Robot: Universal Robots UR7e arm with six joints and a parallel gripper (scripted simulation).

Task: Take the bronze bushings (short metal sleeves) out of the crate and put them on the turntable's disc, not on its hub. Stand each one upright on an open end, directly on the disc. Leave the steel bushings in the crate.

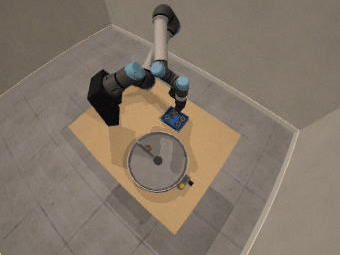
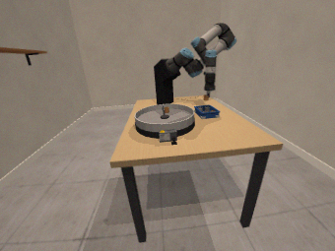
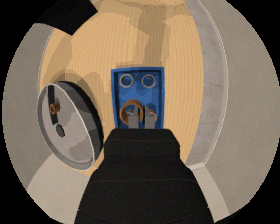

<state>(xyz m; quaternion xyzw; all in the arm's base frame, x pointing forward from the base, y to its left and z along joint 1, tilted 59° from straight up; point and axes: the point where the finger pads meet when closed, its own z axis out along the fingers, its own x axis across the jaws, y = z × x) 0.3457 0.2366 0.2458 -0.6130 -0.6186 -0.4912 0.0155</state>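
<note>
Fingers gripped a bronze bushing, a short orange-brown ring, above the blue crate; three steel rings inside.

A bare test cell: grey walls, tiled floor, one wooden table.

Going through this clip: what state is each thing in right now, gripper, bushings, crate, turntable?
Gripper: shut on a bronze bushing, above the crate.
Held bronze bushing: between the fingers, lifted off the crate floor.
Second bronze bushing: standing on the disc, off the hub.
Steel bushings: three, still in the crate, open ends up.
Crate: on the table, beside the turntable.
Turntable: turning.
</note>
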